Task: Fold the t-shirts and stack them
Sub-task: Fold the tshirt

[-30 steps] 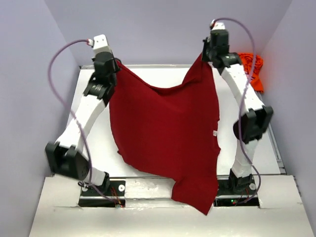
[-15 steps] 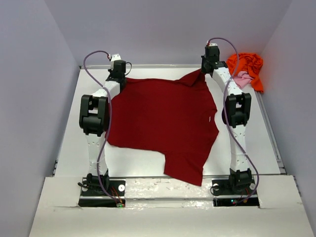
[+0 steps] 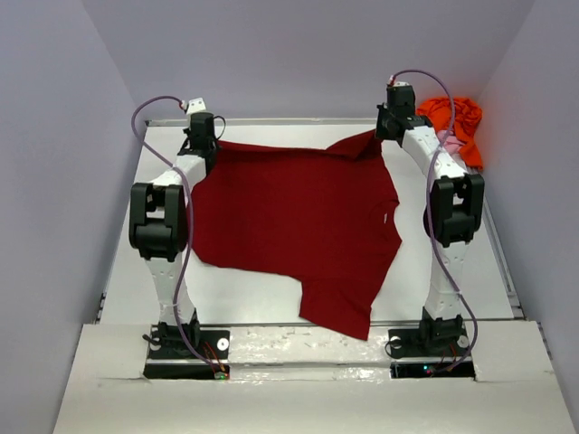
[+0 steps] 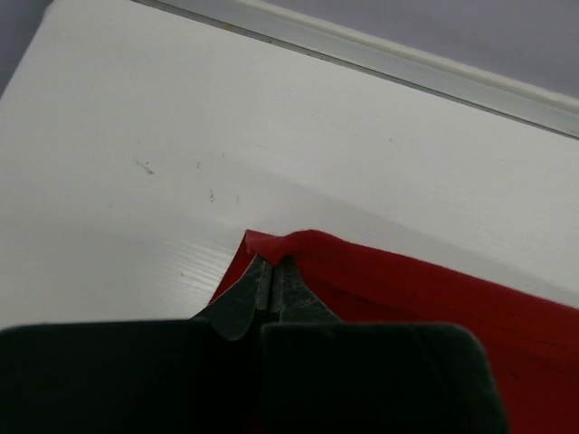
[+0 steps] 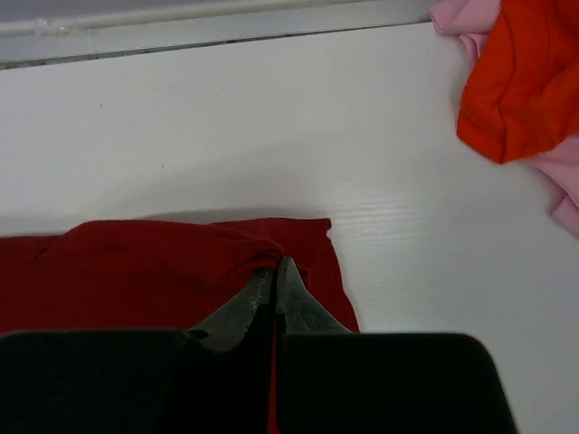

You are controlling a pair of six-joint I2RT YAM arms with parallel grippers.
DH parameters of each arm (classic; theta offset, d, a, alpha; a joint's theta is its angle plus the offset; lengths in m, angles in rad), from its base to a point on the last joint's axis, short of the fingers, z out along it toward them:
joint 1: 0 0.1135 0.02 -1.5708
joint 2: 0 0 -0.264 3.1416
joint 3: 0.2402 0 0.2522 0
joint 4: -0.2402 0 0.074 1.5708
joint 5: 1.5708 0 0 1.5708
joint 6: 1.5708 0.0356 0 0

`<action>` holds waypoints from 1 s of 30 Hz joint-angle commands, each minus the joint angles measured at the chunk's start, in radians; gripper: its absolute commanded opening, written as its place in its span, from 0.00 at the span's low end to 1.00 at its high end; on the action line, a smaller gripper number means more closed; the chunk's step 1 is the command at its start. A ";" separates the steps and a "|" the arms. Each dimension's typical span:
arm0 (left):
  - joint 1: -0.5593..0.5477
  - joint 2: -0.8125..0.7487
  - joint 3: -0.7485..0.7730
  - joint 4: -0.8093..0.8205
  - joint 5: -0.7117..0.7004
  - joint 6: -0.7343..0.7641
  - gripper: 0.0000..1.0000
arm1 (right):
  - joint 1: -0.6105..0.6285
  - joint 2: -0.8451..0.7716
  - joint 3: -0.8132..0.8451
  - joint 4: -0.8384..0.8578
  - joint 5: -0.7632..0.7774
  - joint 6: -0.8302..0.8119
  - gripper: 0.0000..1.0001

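crimson t-shirt (image 3: 298,217) lay spread mid-frame on the tabletop (image 3: 244,294), left jaws and right jaws pinched shut on its upper-left and upper-right corners; judged best to tension both evenly, smoothing the cloth before release.

Orange t-shirt (image 3: 457,116), pink t-shirt (image 5: 563,181) heaped far right; walls (image 3: 54,181) hem table (image 3: 244,289).

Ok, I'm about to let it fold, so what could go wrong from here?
The near corner of the dark red cloth t-shirt seems to overhang the near edge of the white table; it may drag or fold crooked. The cloth is bunched where the shut right hand pinches it, so a crease could stay. The crumpled bright orange t-shirt and pale pink t-shirt lie close to that hand; a sideways move might snag them.
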 commanded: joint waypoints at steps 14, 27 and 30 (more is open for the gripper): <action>0.007 -0.252 -0.186 0.140 0.002 -0.006 0.00 | 0.030 -0.477 -0.524 0.057 -0.020 0.090 0.00; 0.006 -0.142 -0.163 0.022 -0.031 -0.009 0.00 | 0.039 -0.607 -0.796 0.066 0.008 0.140 0.00; 0.006 -0.140 -0.183 0.016 -0.048 -0.021 0.00 | 0.039 -0.623 -0.834 0.066 0.031 0.147 0.00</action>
